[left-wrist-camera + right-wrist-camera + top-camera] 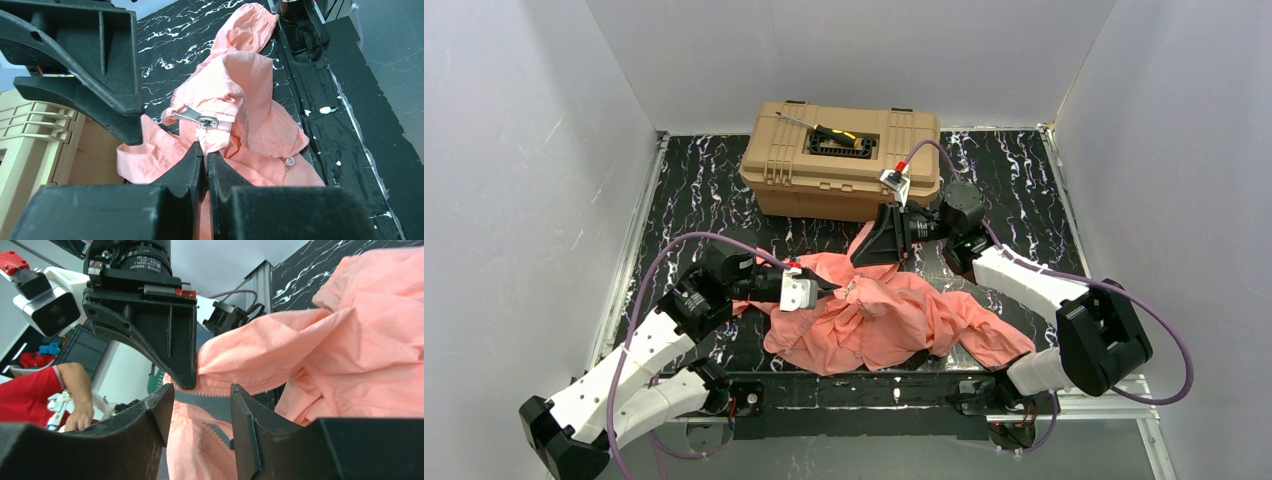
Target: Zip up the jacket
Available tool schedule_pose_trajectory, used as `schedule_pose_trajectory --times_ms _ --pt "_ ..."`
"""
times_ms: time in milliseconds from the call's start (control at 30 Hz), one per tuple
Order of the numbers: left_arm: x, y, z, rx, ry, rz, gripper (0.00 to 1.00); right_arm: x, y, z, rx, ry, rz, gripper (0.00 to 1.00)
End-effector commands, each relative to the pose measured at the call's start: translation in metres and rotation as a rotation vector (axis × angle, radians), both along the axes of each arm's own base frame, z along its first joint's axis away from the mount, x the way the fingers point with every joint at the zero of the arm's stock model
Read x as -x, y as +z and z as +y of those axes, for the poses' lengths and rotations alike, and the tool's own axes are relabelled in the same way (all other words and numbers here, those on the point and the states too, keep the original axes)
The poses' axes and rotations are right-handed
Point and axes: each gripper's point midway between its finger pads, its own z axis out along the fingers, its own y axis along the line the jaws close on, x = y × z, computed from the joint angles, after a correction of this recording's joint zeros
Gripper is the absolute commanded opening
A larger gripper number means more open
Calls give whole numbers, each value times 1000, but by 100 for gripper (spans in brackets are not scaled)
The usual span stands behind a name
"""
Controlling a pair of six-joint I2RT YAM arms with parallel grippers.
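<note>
Overhead view: the jacket [884, 320] is seen crumpled in a heap on the tabletop [704, 200], between the two arms. A tan toolbox [844, 160] stands right behind it. The left end effector [832, 290] is clenched on a fold at the left part of the cloth. The right end effector [864, 255] hangs just past it, over the far edge of the heap.

Left wrist view: a pinch of thin fabric is gripped between the closed fingers [185, 167]. Just ahead of the fingertips the metal zipper pull [192, 116] lies flat on the cloth, held by nothing. A sleeve [247, 30] trails off further ahead and to the right.

Right wrist view: the two fingers [155, 415] stand apart and nothing is gripped. A row of zipper teeth [225, 389] runs across just above the gap and reaches to the tip of the left end effector.

The jacket is judged to be very light, limp and somewhat slippery. It can be expected to bunch and drag rather than hold a shape, so the zipper line would need to be drawn taut before anything slides. For the sliding itself, hold is best taken on the small stiff pull, the only rigid part. The fabric below the slider would then be pinned by the other end effector. A grip on loose cloth alone is likely to slip or only gather folds.
</note>
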Motion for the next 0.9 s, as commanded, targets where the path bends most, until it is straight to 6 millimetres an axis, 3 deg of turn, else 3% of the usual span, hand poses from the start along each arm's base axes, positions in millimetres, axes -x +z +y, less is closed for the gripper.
schedule_pose_trajectory --times_ms 0,200,433,600,633,733,867 --pt "6 16 1 27 -23 -42 0 20 11 -8 -34 58 -25 52" --pt "7 20 2 34 -24 -53 0 24 5 -10 -14 59 -13 43" --pt "7 21 3 32 -22 -52 0 23 13 -10 -33 39 -26 15" --pt "5 20 3 28 -14 -59 0 28 14 -14 -37 32 -31 1" --pt "5 20 3 27 -12 -60 0 28 13 -14 -33 25 -27 3" --pt "6 22 3 30 -19 -67 0 22 1 -12 11 -16 -7 52" --pt "7 23 1 33 -35 -74 0 17 -3 -7 22 -25 21 73"
